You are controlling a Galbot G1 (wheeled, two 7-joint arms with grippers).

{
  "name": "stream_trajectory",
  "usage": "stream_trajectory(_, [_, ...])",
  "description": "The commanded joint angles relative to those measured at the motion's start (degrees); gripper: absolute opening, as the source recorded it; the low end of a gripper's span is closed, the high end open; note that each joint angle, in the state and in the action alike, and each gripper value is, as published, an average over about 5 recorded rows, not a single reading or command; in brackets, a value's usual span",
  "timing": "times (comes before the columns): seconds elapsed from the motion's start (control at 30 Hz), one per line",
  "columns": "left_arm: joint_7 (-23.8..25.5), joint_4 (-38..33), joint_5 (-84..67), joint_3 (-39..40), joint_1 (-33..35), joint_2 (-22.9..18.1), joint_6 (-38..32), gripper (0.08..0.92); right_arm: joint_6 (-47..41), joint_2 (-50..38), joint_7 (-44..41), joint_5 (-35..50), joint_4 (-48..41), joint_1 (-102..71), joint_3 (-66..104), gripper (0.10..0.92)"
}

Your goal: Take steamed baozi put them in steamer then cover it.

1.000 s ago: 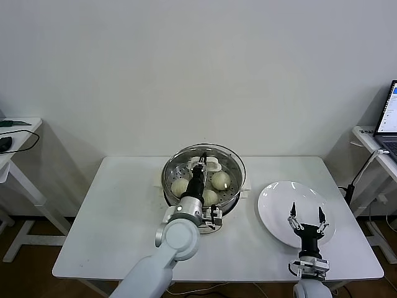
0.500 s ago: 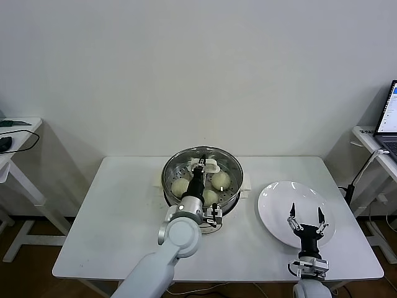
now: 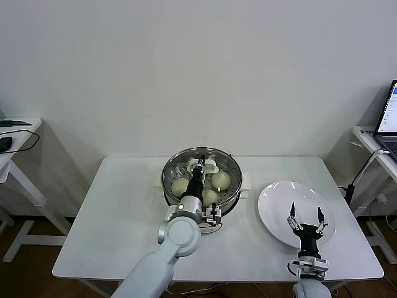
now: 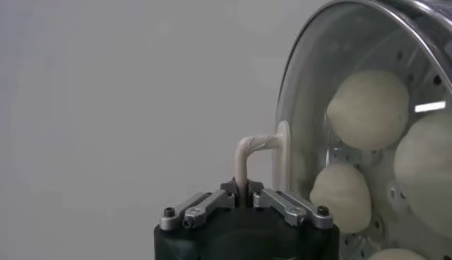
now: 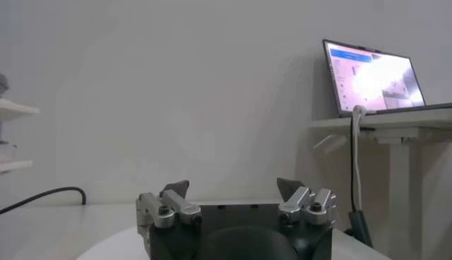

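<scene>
Left gripper [image 3: 200, 166], pressed together on the white handle [image 4: 248, 152] of the cover [image 3: 201, 174], holds the glass lid over the steamer [image 3: 233, 197] at the table's [image 3: 118, 211] middle. Beneath the pinched handle, through the glass, the steamed baozi [image 3: 221, 180] sit on the perforated tray. Step in hand, judged from this: the covering. The next move calls for confirming that the rim sits evenly on the pot, then spreading the fingers and lifting away. Well to the right, the right gripper [image 3: 305, 216] hovers idle over the bare white plate [image 3: 273, 198], fingers spread and holding nothing. Farther right, a laptop [image 5: 374, 76] stands on a side desk. Hidden: whether the lid's rim is fully seated; the arm covers part of the pot, and not every bun can be counted.
</scene>
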Motion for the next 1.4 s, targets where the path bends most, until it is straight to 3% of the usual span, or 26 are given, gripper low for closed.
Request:
stream_trajectory(0.03, [0.1,-0.2,0.1,0.0,0.2,0.1,0.0,0.189,0.2,0.0,0.0,-0.2,-0.5,0.3,0.0,0.823])
stream_trajectory(0.67, [0.2,-0.1,0.2,-0.3,0.9,-0.6,-0.4,0.207,0.2,0.2,0.1,-0.3,-0.1,0.3,0.0,0.823])
stream_trajectory(1.03, [-0.1,-2.6,-0.1,-0.5,1.8,-0.1,-0.1,0.507,0.2,0.2,0.0,-0.4,-0.2,0.4,-0.1,0.823])
stream_trajectory(1.4, [0.0,-16.0,-4.5,-1.4,9.1,3.6,0.9,0.8,0.6,0.7,-0.1,-1.4,-0.1,0.7,-0.6,0.823])
